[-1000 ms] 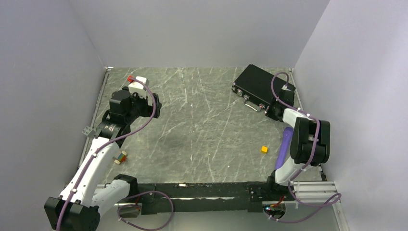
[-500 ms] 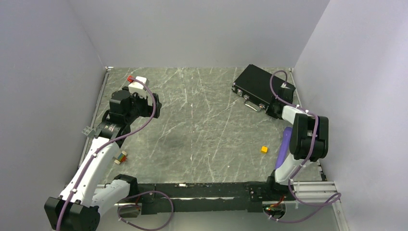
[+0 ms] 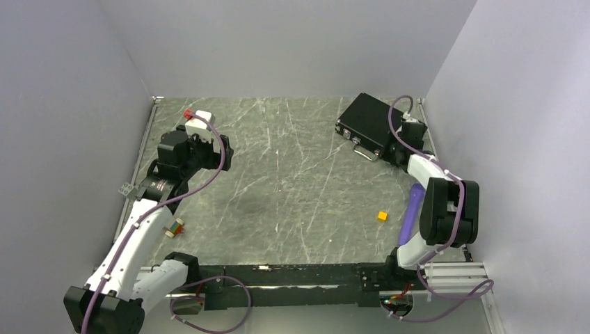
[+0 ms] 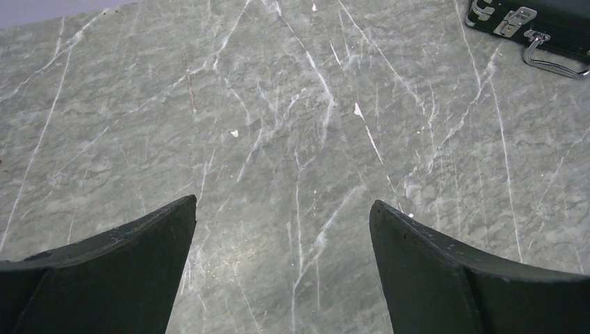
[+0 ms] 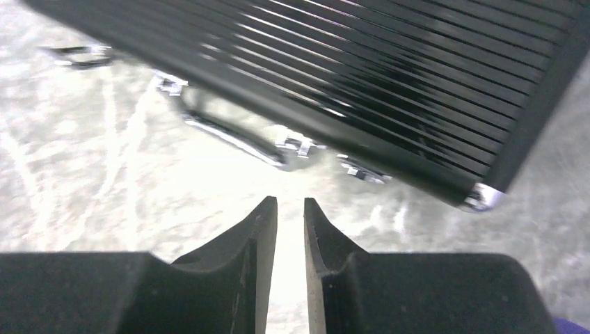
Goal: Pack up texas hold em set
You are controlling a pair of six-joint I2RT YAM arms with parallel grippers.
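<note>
The black briefcase (image 3: 372, 124) with silver trim lies closed at the back right of the table, its handle and latches facing the middle. It fills the top of the right wrist view (image 5: 389, 76), and its handle edge shows in the left wrist view (image 4: 549, 17). My right gripper (image 3: 398, 149) is just in front of the case's near right corner, its jaws (image 5: 290, 205) almost together with nothing between them. My left gripper (image 3: 209, 149) is at the left over bare table, jaws (image 4: 282, 209) wide open and empty. Chips, cards and discs are out of view.
A small yellow cube (image 3: 382, 216) lies right of centre, with a purple stick (image 3: 410, 212) beside the right arm. A small multicoloured piece (image 3: 173, 227) and a small grey piece (image 3: 126, 188) lie by the left arm. Grey walls enclose the table.
My right arm has reached further back and risen, bringing its gripper closer to the case's near right corner. The left arm has not moved.
</note>
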